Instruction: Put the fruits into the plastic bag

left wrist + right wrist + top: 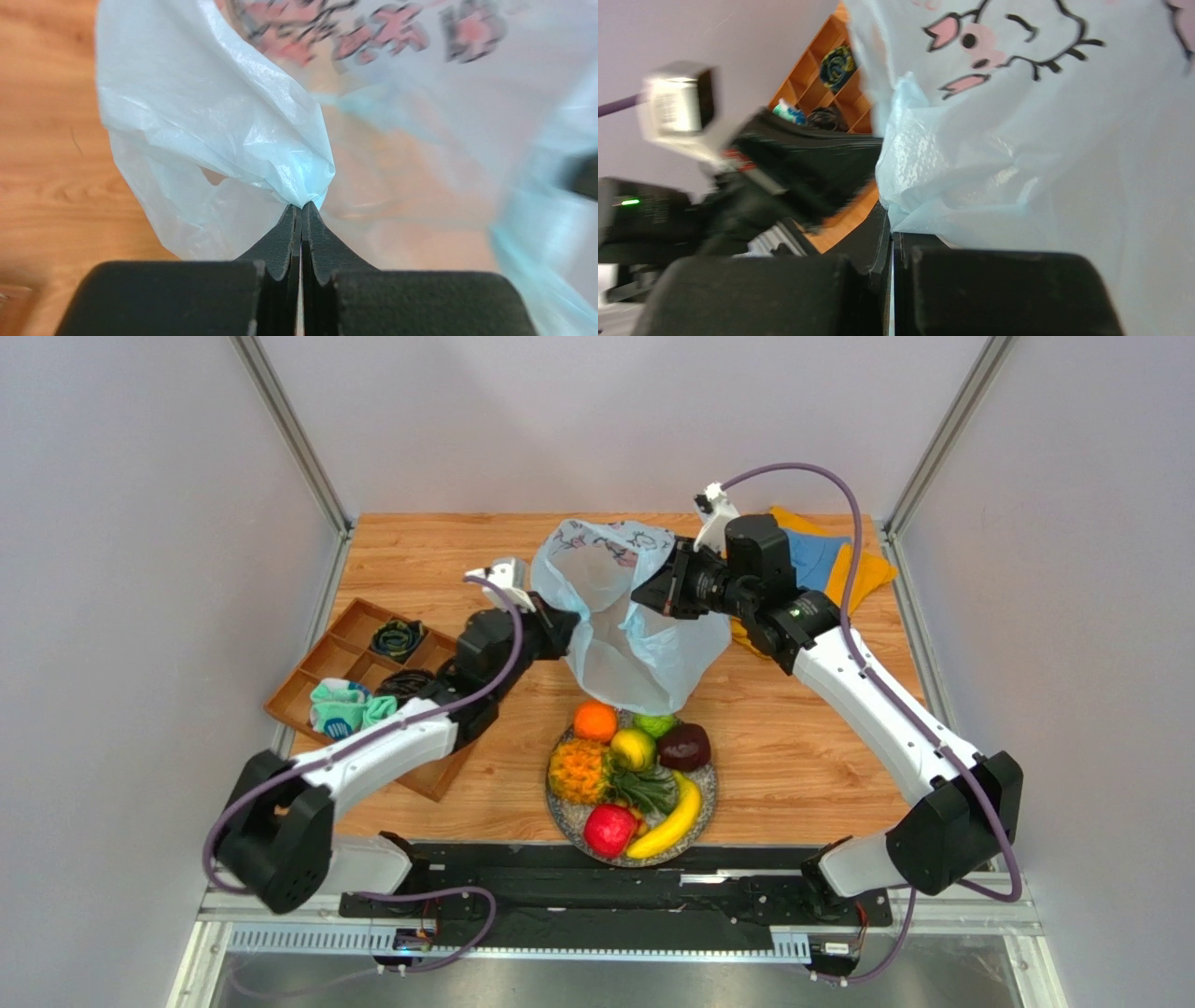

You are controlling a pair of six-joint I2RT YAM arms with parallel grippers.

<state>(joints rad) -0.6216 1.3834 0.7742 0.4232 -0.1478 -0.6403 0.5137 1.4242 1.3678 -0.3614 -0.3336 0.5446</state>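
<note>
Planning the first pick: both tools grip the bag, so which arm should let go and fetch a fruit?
Probably left, though it is close. Both are shut on the plastic bag, but the left tool sits nearer the fruits on the plate; the right tool grips farther back.

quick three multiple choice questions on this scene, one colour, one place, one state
1. The plastic bag is: A light blue, B green, C black.
2. The fruits lie: A in the bag, B on the speckled grey plate, C on the floor.
3. The left gripper is: A open, B shut on the bag, C shut on the plate.
Key: 1 A, pale blue film in every view; 2 B, all are heaped on the plate; 3 B, closed jaws pinch bunched bag film.
</note>
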